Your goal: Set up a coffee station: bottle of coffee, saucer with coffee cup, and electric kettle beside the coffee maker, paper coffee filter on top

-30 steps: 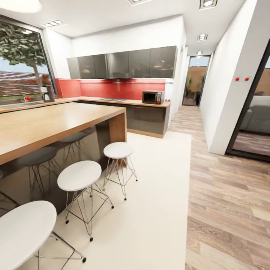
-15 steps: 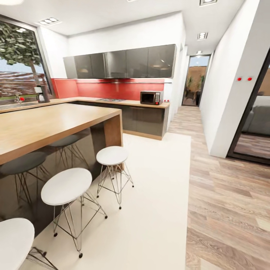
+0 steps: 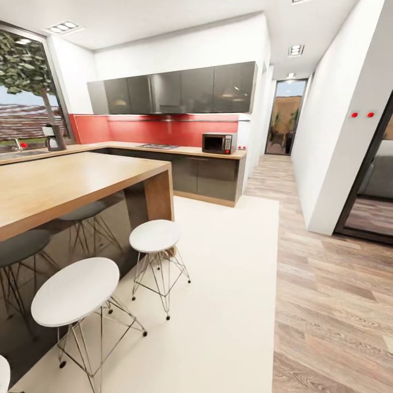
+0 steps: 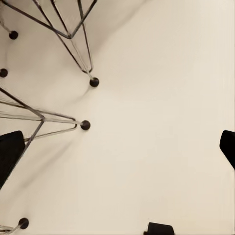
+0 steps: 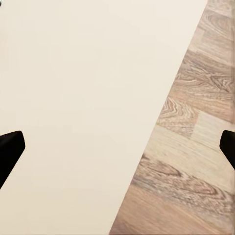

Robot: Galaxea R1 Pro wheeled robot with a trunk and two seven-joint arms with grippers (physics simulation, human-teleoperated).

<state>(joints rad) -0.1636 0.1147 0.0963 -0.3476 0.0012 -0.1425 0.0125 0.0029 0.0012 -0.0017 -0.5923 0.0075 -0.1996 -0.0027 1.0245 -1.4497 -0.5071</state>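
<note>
While our left gripper (image 4: 117,147) and right gripper (image 5: 117,147) hang wide open and empty over the floor, the coffee maker (image 3: 52,137) stands far ahead on the kitchen countertop (image 3: 164,148), probably top-heavy, so best left alone.

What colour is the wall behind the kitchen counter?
Red backsplash, clearest in the head view.

Both grippers have plain matte black fingertips (image 4: 10,154), tapering to points.
</note>
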